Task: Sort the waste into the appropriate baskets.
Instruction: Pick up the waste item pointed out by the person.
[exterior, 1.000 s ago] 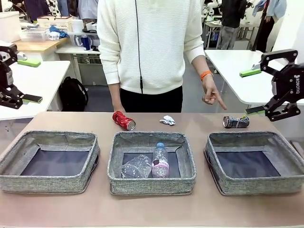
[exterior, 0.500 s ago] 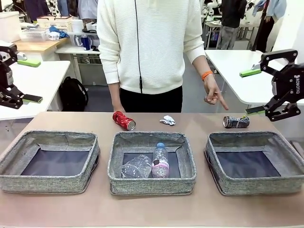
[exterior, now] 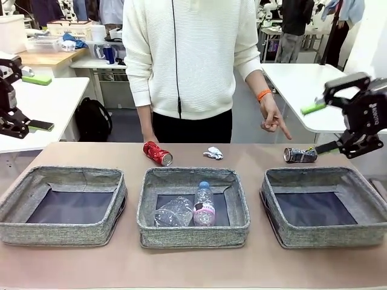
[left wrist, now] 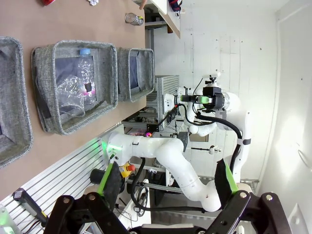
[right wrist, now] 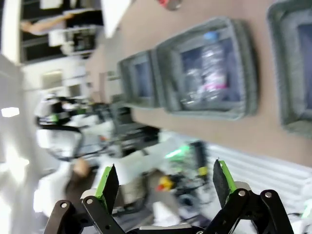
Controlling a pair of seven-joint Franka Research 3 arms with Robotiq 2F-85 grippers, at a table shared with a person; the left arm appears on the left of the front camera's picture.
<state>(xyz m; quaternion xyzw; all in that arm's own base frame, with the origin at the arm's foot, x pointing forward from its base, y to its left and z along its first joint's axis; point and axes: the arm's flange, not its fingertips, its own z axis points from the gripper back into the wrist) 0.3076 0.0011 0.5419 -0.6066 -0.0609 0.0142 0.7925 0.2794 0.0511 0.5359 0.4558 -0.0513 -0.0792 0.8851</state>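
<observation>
A dark blue drinks can [exterior: 300,155] lies on its side, long axis crosswise, just behind the right-hand grey woven-fabric basket [exterior: 320,237]. The right gripper [exterior: 318,128], jaws spread and empty, hangs above it, the nearer arm.

red can [exterior: 158,153], dark blue can [exterior: 300,155], white wad [exterior: 213,153], grey woven baskets [exterior: 63,232]

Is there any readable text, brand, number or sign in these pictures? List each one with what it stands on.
Only one word can be read outright.
Lettering on the right gripper body: ROBOTIQ.
Pink label on the clear bottle: print too small to read.
Print on the red can: too small to read.
Print on the dark blue can: too small to read.
</observation>
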